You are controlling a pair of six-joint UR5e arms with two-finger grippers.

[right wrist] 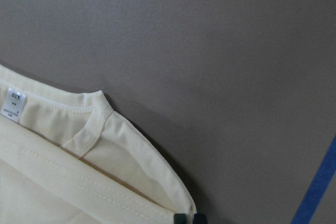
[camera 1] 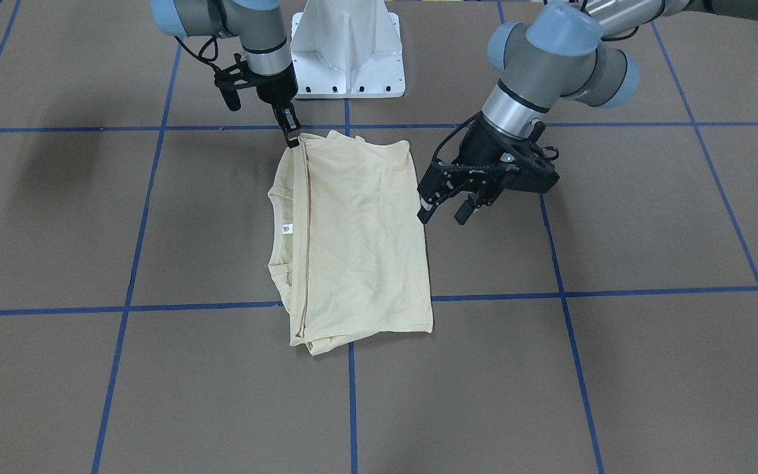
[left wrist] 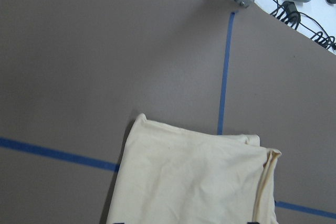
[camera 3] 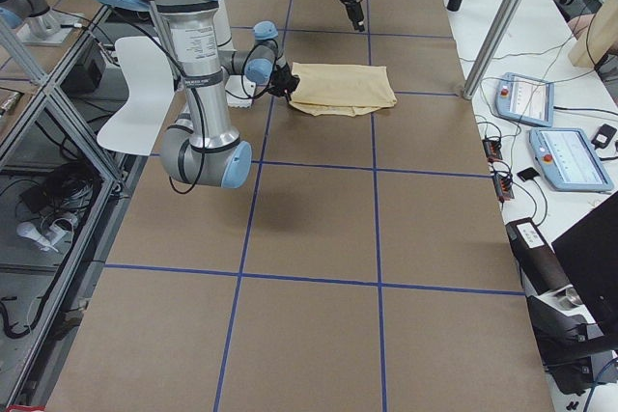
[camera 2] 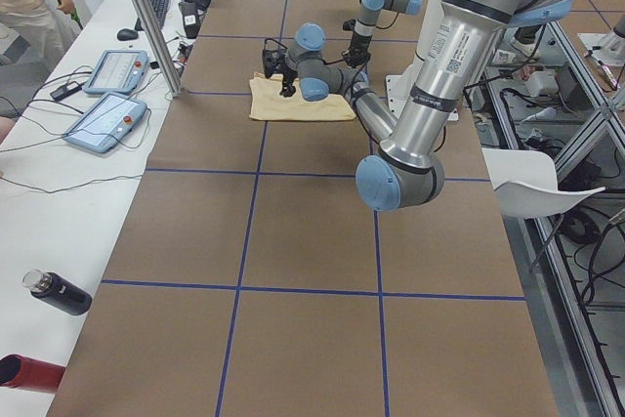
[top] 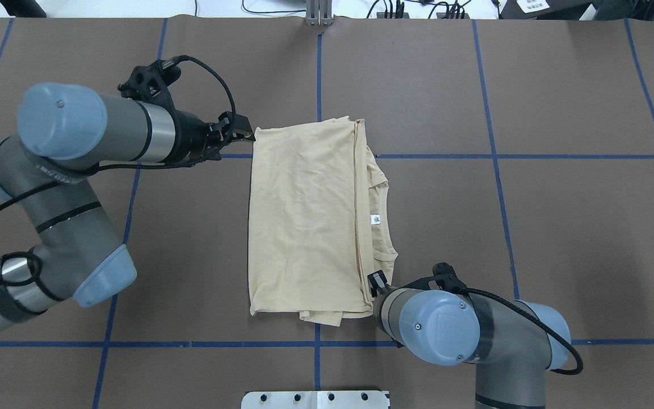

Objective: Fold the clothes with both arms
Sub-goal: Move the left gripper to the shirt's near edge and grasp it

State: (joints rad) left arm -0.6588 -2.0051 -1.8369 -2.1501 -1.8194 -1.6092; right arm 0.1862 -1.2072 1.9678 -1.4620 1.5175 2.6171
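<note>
T-shirt (top: 304, 221) lies mid-table (top: 531, 227), already folded to a long rectangle. The collar and white neck tag (top: 376, 219) poke out on the robot's right side, and the print is out of sight.

Right fingers (camera 1: 289, 130) are down at the shirt's near right corner, closed tight. They look pinched on the fabric edge there, and the wrist view shows the tips together at the hem. Probably an anchor or a lift point for the next fold.

Left fingers (camera 1: 428, 204) are spread wide with nothing in them. They hang above the table just off the shirt's far left corner, and the wrist camera has that corner in view, so this reads as lining up for a grab.

With one corner in the right hand and the left still empty, I judge the next fold needs both arms lifting together. The cloth is thin, so the layers may slip or only the top one may get caught.
</note>
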